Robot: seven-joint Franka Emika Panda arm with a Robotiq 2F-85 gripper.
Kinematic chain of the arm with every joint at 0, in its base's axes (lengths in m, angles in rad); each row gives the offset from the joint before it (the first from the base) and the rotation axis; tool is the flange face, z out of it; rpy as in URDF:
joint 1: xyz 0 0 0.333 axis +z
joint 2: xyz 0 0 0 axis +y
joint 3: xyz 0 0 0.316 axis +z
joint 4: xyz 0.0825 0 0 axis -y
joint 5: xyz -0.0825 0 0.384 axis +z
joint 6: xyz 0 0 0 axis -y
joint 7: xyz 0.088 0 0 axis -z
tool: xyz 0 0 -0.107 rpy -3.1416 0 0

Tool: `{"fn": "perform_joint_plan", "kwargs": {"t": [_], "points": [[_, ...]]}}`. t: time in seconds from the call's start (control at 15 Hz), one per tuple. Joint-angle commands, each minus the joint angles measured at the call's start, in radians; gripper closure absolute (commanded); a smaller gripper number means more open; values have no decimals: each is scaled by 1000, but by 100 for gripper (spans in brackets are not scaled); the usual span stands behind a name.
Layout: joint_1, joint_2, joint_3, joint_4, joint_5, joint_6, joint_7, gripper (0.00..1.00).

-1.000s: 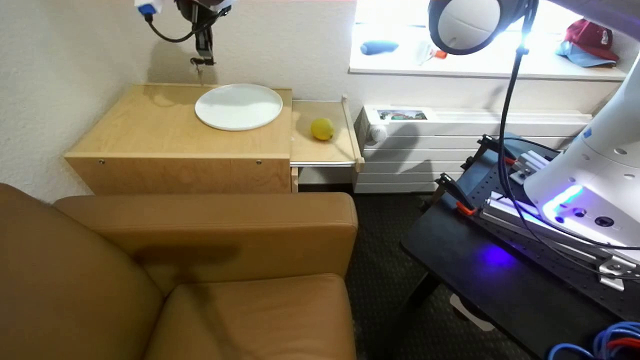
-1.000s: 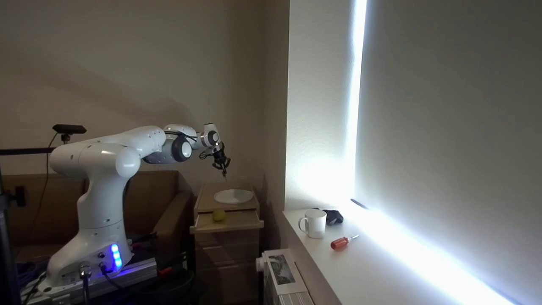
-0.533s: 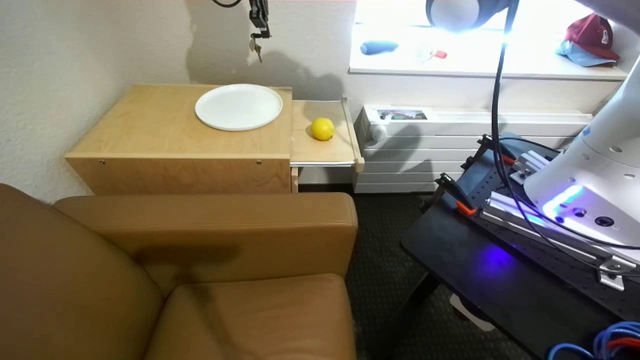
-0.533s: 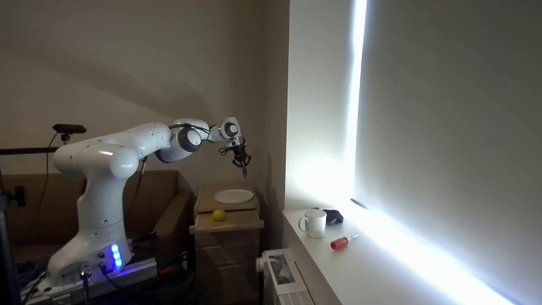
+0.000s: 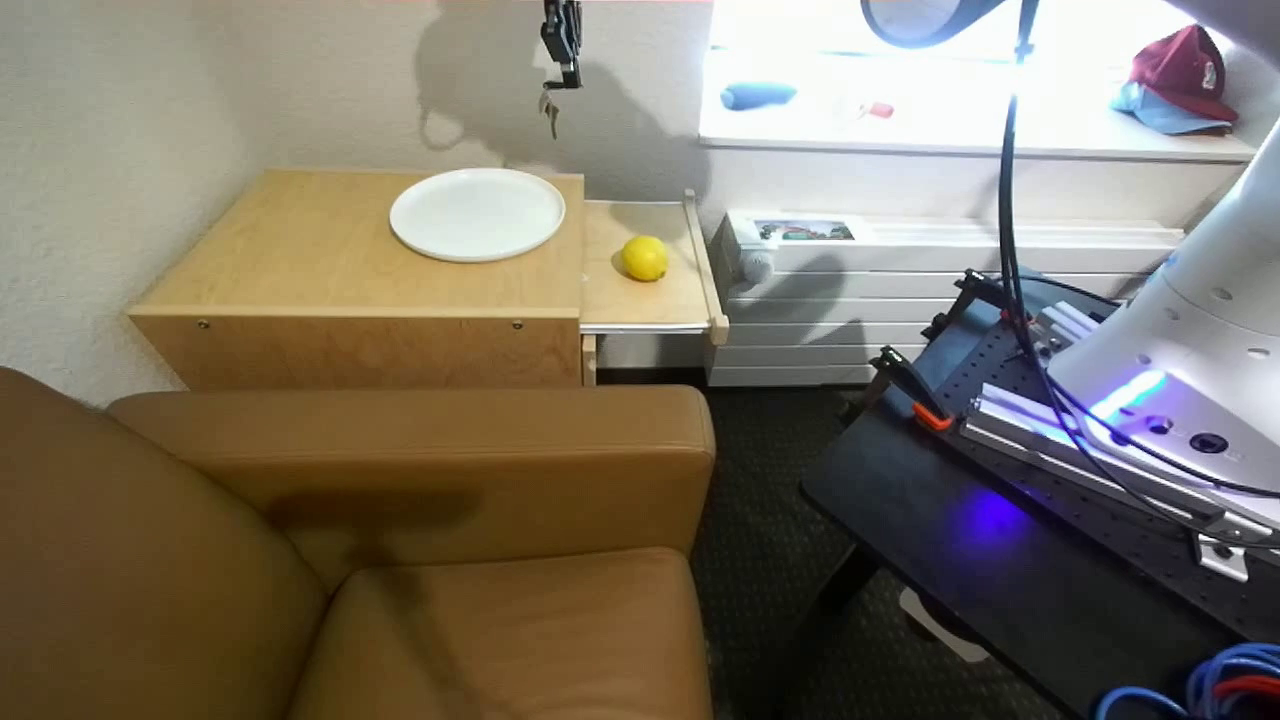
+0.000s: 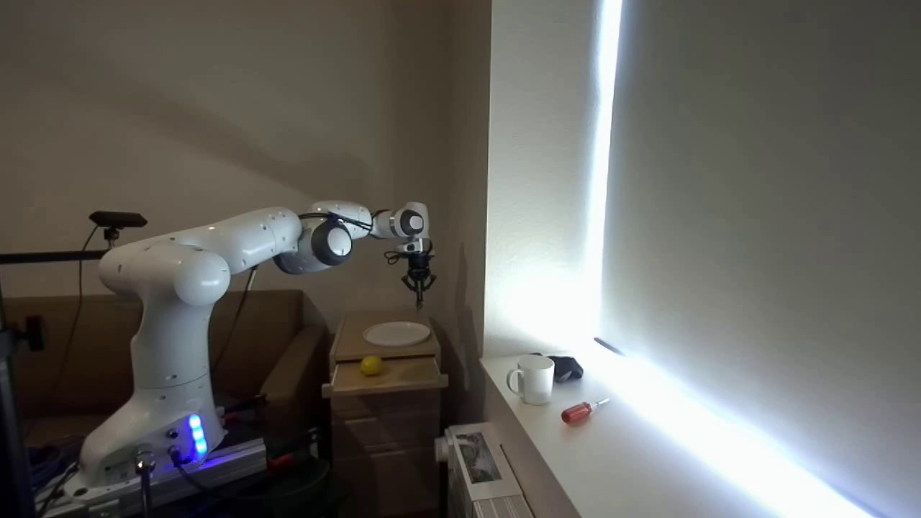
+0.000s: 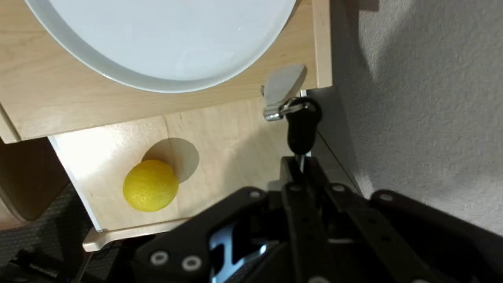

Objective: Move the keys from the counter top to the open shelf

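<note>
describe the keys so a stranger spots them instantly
Find the rectangular tan wood counter top bearing a round white plate. Above it, a black gripper pinches a small black-and-silver key bunch. Unlike the plate or round yellow ball, it hangs midair.

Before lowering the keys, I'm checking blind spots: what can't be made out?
Plate: cut off by the wrist view's top edge.
Gripper: upper end cut off by an exterior view's edge.
Keys: too small for detail in an exterior view.
Dark item: partly behind the mug in an exterior view.

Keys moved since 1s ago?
Yes: in an exterior view, the keys went rightward in frame, from above the left edge of the plate to above its right.
</note>
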State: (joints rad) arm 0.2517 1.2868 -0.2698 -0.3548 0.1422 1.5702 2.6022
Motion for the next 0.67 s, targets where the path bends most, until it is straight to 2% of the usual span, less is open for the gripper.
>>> {"fn": "perform_joint_plan", "kwargs": {"t": [0.0, 0.4, 0.47, 0.53, 0.6], "points": [[0, 2, -4, 0, 0, 1, 0, 93], [7, 3, -8, 0, 0, 1, 0, 93], [20, 7, -16, -16, -12, -4, -4, 98], [10, 8, 68, -27, -87, -20, -24, 98], [24, 22, 76, -44, -110, -44, -33, 98]]}}
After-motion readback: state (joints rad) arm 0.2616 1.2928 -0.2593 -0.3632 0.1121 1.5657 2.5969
